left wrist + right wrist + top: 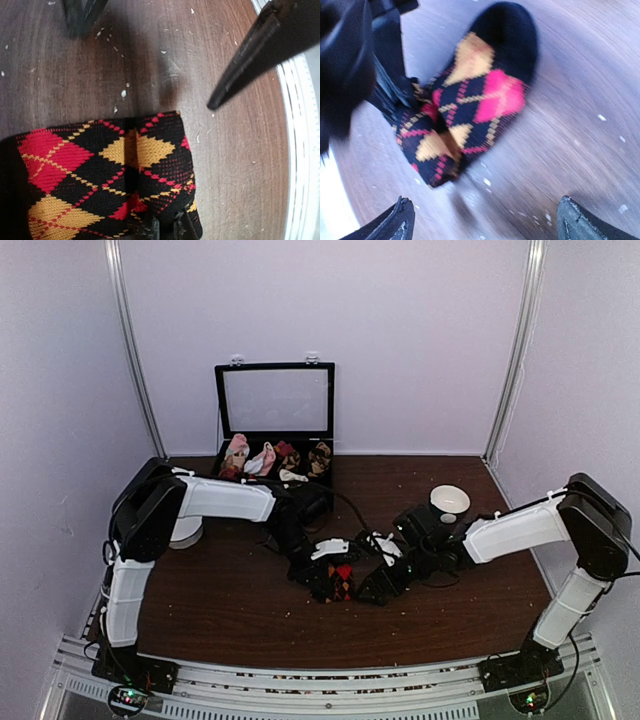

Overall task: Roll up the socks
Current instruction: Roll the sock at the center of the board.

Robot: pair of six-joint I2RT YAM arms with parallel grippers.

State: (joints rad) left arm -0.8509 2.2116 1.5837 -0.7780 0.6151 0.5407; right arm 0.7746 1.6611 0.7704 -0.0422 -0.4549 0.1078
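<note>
Our left gripper [165,231] clamps the socks [100,170] at the table [230,610] centre; our right gripper [485,210] hangs spread, empty, at their three o'clock. We judge a firm pinch stops unrolling.

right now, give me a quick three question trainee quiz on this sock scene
1. True or false: the right end effector is clamped on the black argyle knit sock with red and orange diamonds.
2. Fill in: the left end effector is shut on the ____.
3. Where does the white round bowl stand? A on the sock; B on the brown wooden table; C in an end effector.
Key: 1 false, it is open and clear of the sock; 2 sock; 3 B.
</note>
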